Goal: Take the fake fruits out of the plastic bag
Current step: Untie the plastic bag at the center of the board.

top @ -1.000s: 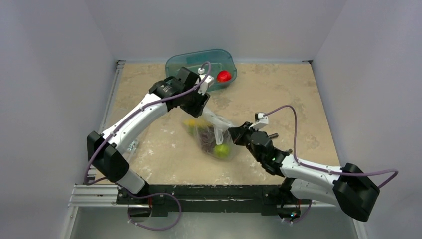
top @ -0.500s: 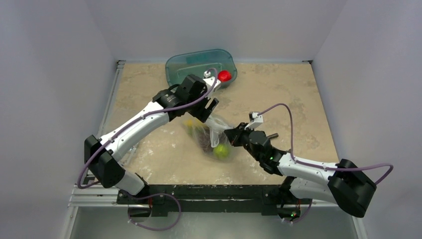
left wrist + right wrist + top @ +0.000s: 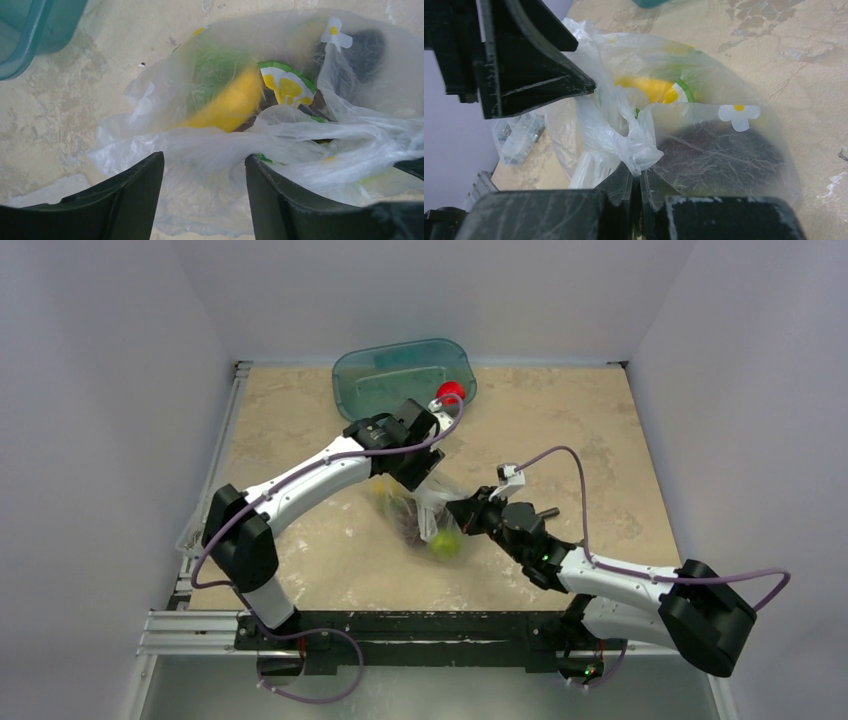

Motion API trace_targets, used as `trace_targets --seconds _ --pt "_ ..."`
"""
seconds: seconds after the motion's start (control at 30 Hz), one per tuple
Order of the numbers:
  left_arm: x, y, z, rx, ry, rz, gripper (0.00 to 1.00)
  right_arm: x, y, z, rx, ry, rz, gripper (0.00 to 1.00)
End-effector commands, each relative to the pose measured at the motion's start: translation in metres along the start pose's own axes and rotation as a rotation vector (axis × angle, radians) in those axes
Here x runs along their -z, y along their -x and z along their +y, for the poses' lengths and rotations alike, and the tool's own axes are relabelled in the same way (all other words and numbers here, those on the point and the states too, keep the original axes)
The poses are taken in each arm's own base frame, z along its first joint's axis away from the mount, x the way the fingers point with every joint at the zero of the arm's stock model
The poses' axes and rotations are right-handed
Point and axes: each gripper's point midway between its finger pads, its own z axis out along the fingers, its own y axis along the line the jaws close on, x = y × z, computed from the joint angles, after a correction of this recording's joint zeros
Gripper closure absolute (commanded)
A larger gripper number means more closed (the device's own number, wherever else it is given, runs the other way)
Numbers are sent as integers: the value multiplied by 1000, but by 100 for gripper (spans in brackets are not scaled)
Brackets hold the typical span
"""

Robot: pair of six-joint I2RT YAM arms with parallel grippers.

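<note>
The plastic bag (image 3: 428, 508) lies mid-table with the fake fruits inside. A yellow banana (image 3: 230, 102), a green bunch (image 3: 212, 75) and dark purple grapes (image 3: 719, 155) show through it. A green apple (image 3: 445, 543) sits at its near end. My left gripper (image 3: 204, 160) is open, and a whitish fold of the bag (image 3: 210, 150) lies between its fingers; in the top view it (image 3: 425, 468) is at the bag's far end. My right gripper (image 3: 639, 175) is shut on a bunched fold of the bag (image 3: 636, 147) at its right side (image 3: 462, 512).
A teal translucent tub (image 3: 400, 365) stands at the back, with a red round fruit (image 3: 450, 392) at its right rim. A flat clear box (image 3: 516, 137) lies near the table's left edge. The left arm's fingers (image 3: 539, 75) hang just over the bag.
My left gripper has lowered a little over the bag's far end. My right gripper has shifted slightly left, still holding the fold.
</note>
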Motion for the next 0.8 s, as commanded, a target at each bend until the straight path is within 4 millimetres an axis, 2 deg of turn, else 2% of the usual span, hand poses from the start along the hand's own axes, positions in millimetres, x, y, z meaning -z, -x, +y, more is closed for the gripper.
trace_targets --seconds 0.0,0.07,0.13,0.23,0.33,0.43,0.6,0.7,0.77 --pt "5 4 17 -22 93 34 48 1 21 17 -14 61 -65 100" --pt "12 4 28 -12 145 28 67 3 20 14 -30 49 -69 100" --pt "20 6 39 6 180 3 79 6 16 7 -73 23 -67 100" --pt "32 7 58 80 235 -34 100 17 12 -23 -225 -97 -114 100" --pt "44 10 73 137 255 -81 100 30 12 -46 -360 -145 -174 100" --pt "52 14 72 158 207 -137 100 34 17 -51 -330 -151 -192 100" --pt "53 18 61 138 133 -157 100 23 36 -23 39 -116 -103 100" --pt "52 19 56 136 104 -148 100 15 43 -4 213 -64 -41 92" --pt "53 20 52 132 82 -151 100 11 46 6 281 -33 -15 79"
